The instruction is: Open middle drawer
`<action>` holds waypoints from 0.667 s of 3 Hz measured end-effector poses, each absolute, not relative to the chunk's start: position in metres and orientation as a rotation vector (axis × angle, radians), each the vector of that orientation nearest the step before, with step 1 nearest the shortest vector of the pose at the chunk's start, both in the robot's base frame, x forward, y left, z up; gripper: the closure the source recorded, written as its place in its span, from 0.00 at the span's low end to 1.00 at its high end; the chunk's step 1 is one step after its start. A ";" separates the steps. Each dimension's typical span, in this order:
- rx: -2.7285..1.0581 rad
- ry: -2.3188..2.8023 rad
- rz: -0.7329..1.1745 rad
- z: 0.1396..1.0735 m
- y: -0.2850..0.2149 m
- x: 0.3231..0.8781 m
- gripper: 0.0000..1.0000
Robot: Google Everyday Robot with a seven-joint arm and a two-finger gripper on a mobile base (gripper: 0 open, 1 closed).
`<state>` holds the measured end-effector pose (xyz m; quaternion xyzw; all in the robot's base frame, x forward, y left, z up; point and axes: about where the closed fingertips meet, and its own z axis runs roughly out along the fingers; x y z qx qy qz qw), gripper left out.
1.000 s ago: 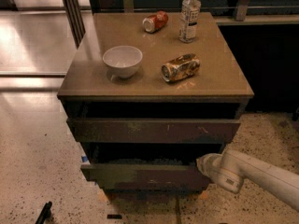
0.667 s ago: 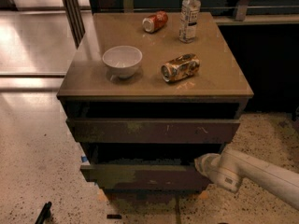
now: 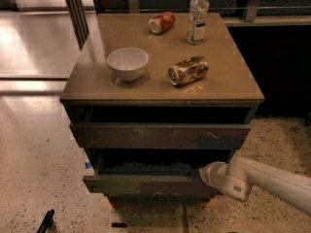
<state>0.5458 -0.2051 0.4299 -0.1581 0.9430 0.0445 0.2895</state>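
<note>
Middle drawer [image 3: 146, 184]: long, dark-brown, handleless front with yellowish worn patches. It stands partly out below the scratched upper drawer front [image 3: 160, 136], long axis left-right. My gripper [image 3: 208, 174] is at its right end. The pull direction is toward the camera. Whether the gripper holds anything, I cannot tell.

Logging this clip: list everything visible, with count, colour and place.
cabinet: one, brown, centre.
bowl: one, white, cabinet top, front left.
bottle: one, clear, upright, back right.
red can: one, lying at the back.
gold can: one, lying right of the bowl.
upper drawer front: one, dark brown.
middle drawer: one, dark brown, partly out.
arm: one, white, lower right.
gripper: one, at the middle drawer's right end.
</note>
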 end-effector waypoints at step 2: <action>-0.456 2.542 0.142 0.429 -0.205 0.527 1.00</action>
